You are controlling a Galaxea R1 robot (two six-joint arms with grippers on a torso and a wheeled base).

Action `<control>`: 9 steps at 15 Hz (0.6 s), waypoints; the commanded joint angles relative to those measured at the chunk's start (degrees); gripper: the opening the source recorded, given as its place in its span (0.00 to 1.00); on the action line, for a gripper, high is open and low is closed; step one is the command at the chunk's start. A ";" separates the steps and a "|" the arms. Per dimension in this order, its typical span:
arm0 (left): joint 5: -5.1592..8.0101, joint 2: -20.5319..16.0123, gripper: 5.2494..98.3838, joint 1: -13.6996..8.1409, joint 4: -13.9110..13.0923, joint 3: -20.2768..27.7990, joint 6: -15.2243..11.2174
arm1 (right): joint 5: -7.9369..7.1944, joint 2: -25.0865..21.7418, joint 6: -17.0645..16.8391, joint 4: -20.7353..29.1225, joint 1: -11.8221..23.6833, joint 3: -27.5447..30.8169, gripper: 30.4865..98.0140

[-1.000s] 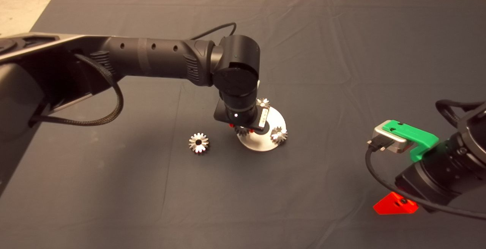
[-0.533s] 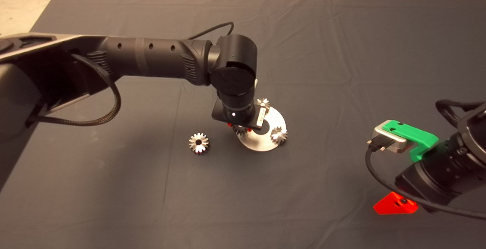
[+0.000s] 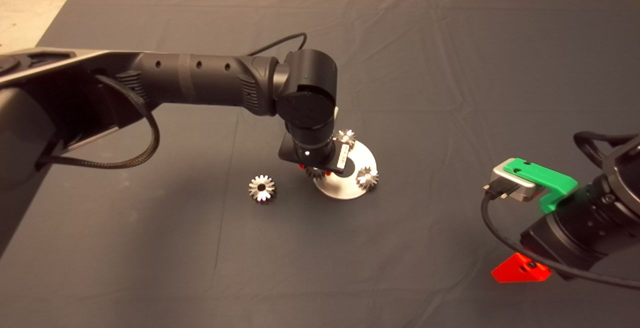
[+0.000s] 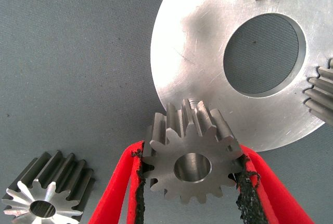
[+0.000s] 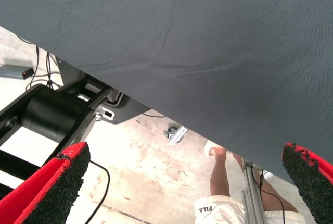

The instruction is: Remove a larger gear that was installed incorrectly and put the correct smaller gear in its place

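- While the left arm reaches in from the left, its left pincer [image 4: 190,174] hangs over the near-left edge of the round metal plate [image 3: 365,155] in the middle of the mat [image 3: 450,68], with its two red fingers [image 4: 117,182] pressed against opposite sides of the smaller gear [image 4: 192,156].
- That gear is dull grey, with short teeth and a round centre hole; in the wrist view its flat face looks toward the camera and it sits at the plate's rim, though I cannot tell whether it touches the plate or is held just above it.
- From above, only a little of this gear [image 3: 315,171] shows under the wrist.
- The larger gear [image 3: 262,188], bright and star-toothed, lies on the mat to the left of the plate, apart from it and clear of the pincer; it shows in the wrist view too [image 4: 47,193].
- The plate has a large round hole in its middle, and two more gears stand on it: one at the far edge [image 3: 346,136], one at the right edge [image 3: 367,177].
- The right pincer [image 3: 520,270] waits at the near right of the bench, its fingers [image 5: 52,187] spread wide with nothing between them.
- Past the mat's edge, the right wrist view shows the floor, some black equipment and a person's leg [image 5: 221,177].
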 commanded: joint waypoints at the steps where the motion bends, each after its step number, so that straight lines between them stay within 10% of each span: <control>1: 3.60 0.23 0.32 -0.13 1.18 0.38 0.19 | 0.17 -0.18 -0.30 2.05 1.40 0.18 1.00; 9: 3.48 0.58 0.32 -0.13 1.52 0.02 0.19 | 0.17 -0.23 -0.30 2.05 1.40 0.18 1.00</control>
